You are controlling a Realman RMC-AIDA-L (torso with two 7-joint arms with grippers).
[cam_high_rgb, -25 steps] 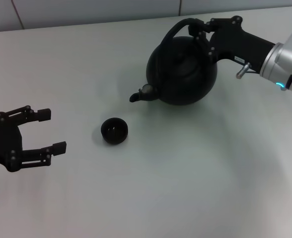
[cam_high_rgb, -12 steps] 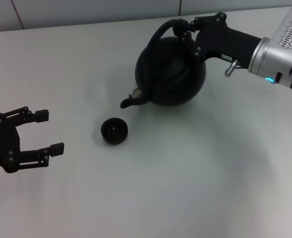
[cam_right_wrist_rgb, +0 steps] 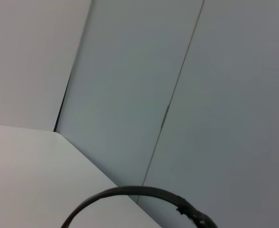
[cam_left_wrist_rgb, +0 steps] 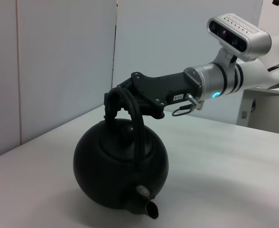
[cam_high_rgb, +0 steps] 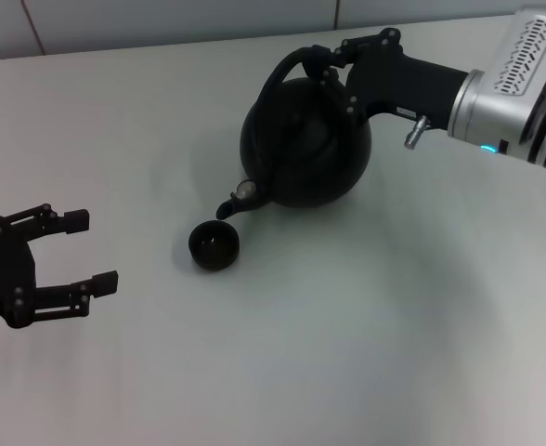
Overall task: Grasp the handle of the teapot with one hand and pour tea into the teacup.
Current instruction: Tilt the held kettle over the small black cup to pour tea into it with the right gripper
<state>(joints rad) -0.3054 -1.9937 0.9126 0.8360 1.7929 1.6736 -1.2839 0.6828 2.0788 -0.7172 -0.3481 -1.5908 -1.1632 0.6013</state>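
Note:
The matte-black teapot (cam_high_rgb: 303, 149) hangs tilted above the table, its spout (cam_high_rgb: 236, 202) pointing down-left just above the small black teacup (cam_high_rgb: 214, 244). My right gripper (cam_high_rgb: 340, 58) is shut on the top of the arched handle (cam_high_rgb: 278, 74) and carries the pot. The left wrist view shows the teapot (cam_left_wrist_rgb: 120, 166) lifted, its spout (cam_left_wrist_rgb: 146, 205) towards the camera and the right gripper (cam_left_wrist_rgb: 118, 95) clamped on the handle (cam_left_wrist_rgb: 137, 121). The right wrist view shows only an arc of the handle (cam_right_wrist_rgb: 130, 194). My left gripper (cam_high_rgb: 87, 249) is open and empty, left of the teacup.
The white table (cam_high_rgb: 347, 334) ends at a pale wall (cam_high_rgb: 162, 23) at the back. The right arm's silver forearm (cam_high_rgb: 514, 84) reaches in from the right edge.
My right gripper has carried the teapot left and towards the teacup, and the spout now hangs just above the cup's rim. The left gripper has barely moved.

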